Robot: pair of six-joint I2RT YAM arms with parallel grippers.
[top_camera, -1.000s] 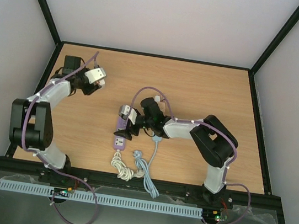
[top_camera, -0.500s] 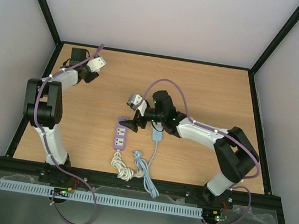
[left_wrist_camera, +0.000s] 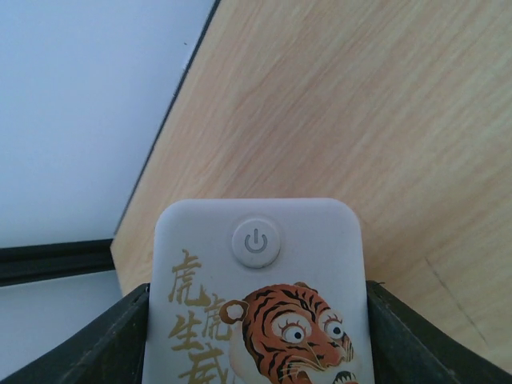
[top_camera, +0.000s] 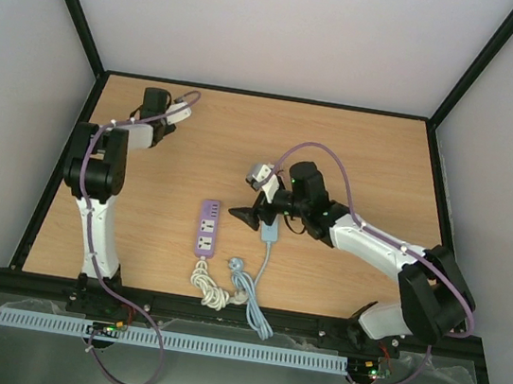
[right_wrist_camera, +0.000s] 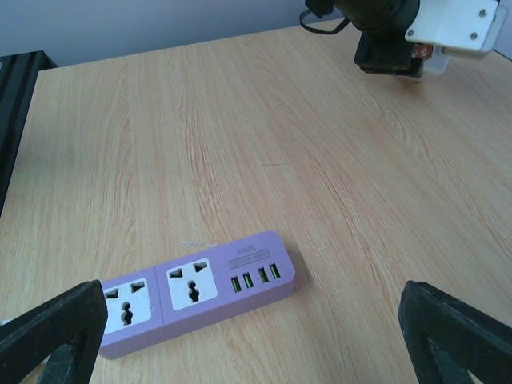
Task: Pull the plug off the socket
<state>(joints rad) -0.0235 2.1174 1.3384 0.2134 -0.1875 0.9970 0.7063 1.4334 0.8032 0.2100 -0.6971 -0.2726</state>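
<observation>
The purple power strip (top_camera: 207, 227) lies on the table, and both its sockets are empty in the right wrist view (right_wrist_camera: 192, 288). A light-blue plug (top_camera: 270, 232) with its cable lies on the wood just right of the strip. My right gripper (top_camera: 245, 216) is open and empty, hovering right of the strip and over the light-blue power strip, with the fingers (right_wrist_camera: 48, 336) wide apart. My left gripper (top_camera: 178, 112) is at the far back left, shut on a white tiger-printed device (left_wrist_camera: 256, 272) with a power button.
The strip's white cord (top_camera: 210, 286) is coiled near the front edge, with a small plug (top_camera: 237, 266) beside it. The black table rim (top_camera: 73, 138) and the left wall are close to the left arm.
The right gripper has drawn back to the right, off the strip. The left arm has swung to the right, still holding the white device.
</observation>
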